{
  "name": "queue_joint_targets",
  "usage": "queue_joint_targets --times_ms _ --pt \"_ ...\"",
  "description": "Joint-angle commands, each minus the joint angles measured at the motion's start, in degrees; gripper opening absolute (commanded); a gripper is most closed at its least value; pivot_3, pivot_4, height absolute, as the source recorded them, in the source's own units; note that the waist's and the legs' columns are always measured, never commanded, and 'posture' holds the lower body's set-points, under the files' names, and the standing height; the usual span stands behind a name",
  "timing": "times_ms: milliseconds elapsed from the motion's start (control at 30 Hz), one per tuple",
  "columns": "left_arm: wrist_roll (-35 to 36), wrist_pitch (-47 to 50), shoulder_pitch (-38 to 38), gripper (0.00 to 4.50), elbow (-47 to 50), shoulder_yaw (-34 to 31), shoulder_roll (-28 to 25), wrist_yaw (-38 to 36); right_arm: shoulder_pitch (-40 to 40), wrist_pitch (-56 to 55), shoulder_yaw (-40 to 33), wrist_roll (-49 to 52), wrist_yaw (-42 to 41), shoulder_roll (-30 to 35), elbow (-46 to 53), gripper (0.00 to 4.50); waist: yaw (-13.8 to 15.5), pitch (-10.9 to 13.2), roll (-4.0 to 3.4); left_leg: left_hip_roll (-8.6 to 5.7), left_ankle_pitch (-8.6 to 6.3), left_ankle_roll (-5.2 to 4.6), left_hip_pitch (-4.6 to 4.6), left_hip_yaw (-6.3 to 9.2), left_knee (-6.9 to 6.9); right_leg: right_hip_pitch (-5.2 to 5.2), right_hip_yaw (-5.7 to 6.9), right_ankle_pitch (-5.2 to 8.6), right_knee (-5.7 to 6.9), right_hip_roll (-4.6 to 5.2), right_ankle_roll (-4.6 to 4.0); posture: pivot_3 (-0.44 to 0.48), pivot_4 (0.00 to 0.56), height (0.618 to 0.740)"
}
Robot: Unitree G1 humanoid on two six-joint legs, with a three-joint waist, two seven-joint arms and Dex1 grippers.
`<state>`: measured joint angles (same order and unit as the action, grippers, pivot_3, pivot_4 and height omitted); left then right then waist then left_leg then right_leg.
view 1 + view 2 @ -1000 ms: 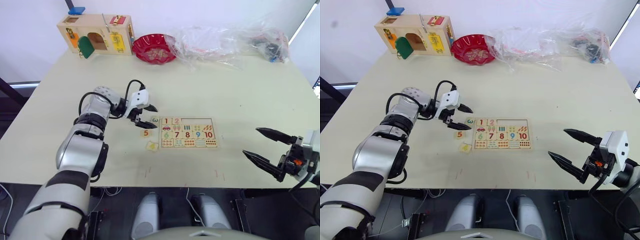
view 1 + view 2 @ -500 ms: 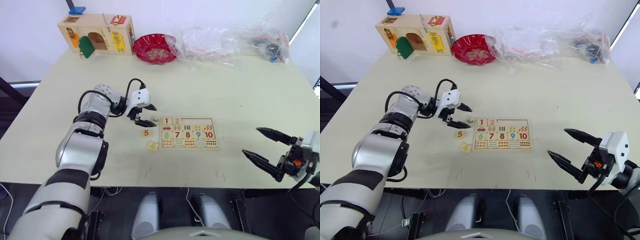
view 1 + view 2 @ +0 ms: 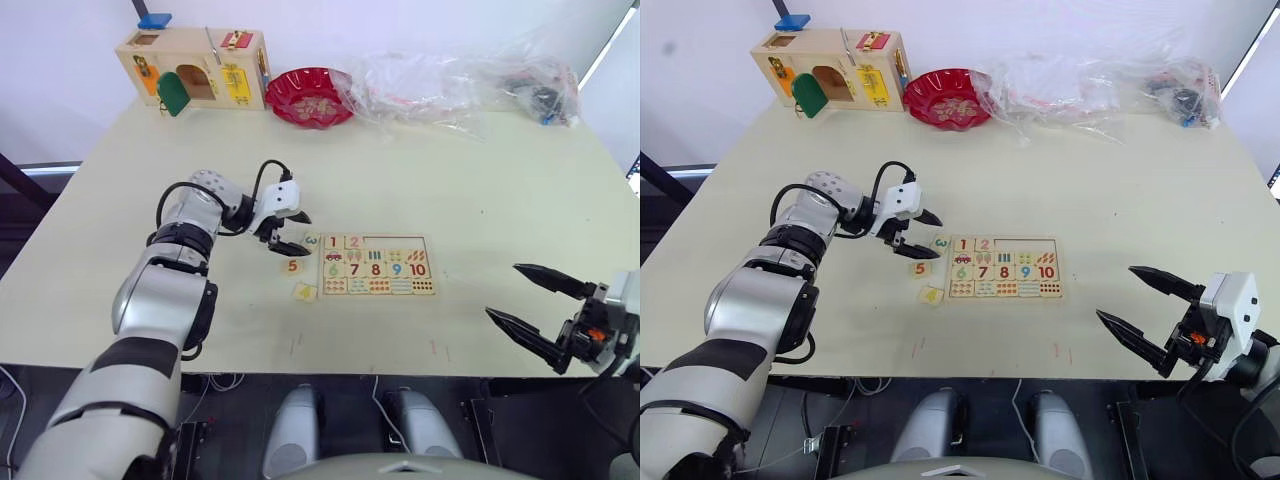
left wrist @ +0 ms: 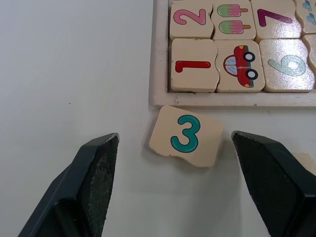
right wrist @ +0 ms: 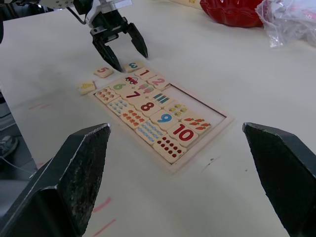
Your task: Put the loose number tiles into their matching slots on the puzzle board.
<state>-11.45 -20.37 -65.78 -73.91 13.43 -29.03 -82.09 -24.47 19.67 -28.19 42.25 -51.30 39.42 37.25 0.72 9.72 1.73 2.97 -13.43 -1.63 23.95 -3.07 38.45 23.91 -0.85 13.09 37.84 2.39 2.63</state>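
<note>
While the puzzle board (image 3: 378,265) lies flat near the middle of the table (image 3: 480,200), the left gripper (image 3: 290,232) hovers just off its left end with its two black fingers spread wide and nothing between them. Seen from the left wrist, the 3 tile (image 4: 186,135) lies loose on the table between those fingers, tilted a little, its edge just beside the board's outer frame and close to the seated 1 tile (image 4: 193,65). The 2 tile (image 4: 191,18) sits next to the 1 in the board's top row, and the rest of that row past them looks bare. Nearer the robot, the 5 tile (image 3: 292,266) rests on the table just left of the board, and another loose tile (image 3: 304,292) lies beyond it toward the table's front edge; its digit cannot be read. The right gripper (image 3: 1148,314) hangs by the table's front right edge, well apart from the board, jaws wide open and empty.
</note>
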Motion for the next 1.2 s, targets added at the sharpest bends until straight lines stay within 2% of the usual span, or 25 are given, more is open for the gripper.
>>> queue_joint_targets --times_ms 33,467,533,567,600,1200 --pt "-0.1 -1.1 -0.9 3.92 -0.3 -0.8 -0.1 -0.3 -0.6 -1.2 -2.7 1.2 0.0 -0.2 2.2 4.5 0.0 0.0 0.0 0.0 0.0 0.0 0.0 0.0 0.0 0.0 0.0 0.0 0.0 0.0 0.0 0.0 0.15 0.74" --pt "0.1 -1.9 0.2 3.92 -0.3 -1.2 -1.0 -2.6 -1.2 -1.5 -2.0 1.1 0.5 -0.5 2.6 4.5 0.0 0.0 0.0 0.0 0.0 0.0 0.0 0.0 0.0 0.0 0.0 0.0 0.0 0.0 0.0 0.0 0.15 0.74" --pt "0.1 -2.3 0.4 2.96 -0.2 -1.3 -1.0 -2.5 -1.2 -1.6 -2.0 1.1 0.5 -0.5 2.4 4.5 0.0 0.0 0.0 0.0 0.0 0.0 0.0 0.0 0.0 0.0 0.0 0.0 0.01 0.0 0.0 0.0 0.15 0.74" --pt "0.1 -2.5 0.5 2.64 -0.1 -1.3 -1.0 -2.4 -1.1 -1.6 -2.0 1.1 0.4 -0.5 2.4 4.5 0.0 0.0 0.0 0.0 0.0 0.0 0.0 0.0 0.0 0.0 0.0 0.0 0.01 0.0 0.0 0.0 0.15 0.74" --pt "0.1 -2.7 0.6 2.55 -0.1 -1.3 -1.0 -2.3 -1.2 -1.6 -2.1 1.1 0.4 -0.5 2.4 4.5 0.0 0.0 0.0 0.0 0.0 0.0 0.0 0.01 0.0 0.0 0.0 0.0 0.01 0.0 0.0 0.0 0.15 0.74" --pt "1.1 -2.5 1.6 2.55 1.0 -3.1 -0.9 -4.3 0.5 -2.2 -1.3 0.3 0.0 -0.1 0.4 4.5 0.0 0.0 0.0 0.0 0.0 0.0 0.0 0.02 0.01 -0.01 0.01 0.0 0.02 0.0 0.0 0.0 0.15 0.74"
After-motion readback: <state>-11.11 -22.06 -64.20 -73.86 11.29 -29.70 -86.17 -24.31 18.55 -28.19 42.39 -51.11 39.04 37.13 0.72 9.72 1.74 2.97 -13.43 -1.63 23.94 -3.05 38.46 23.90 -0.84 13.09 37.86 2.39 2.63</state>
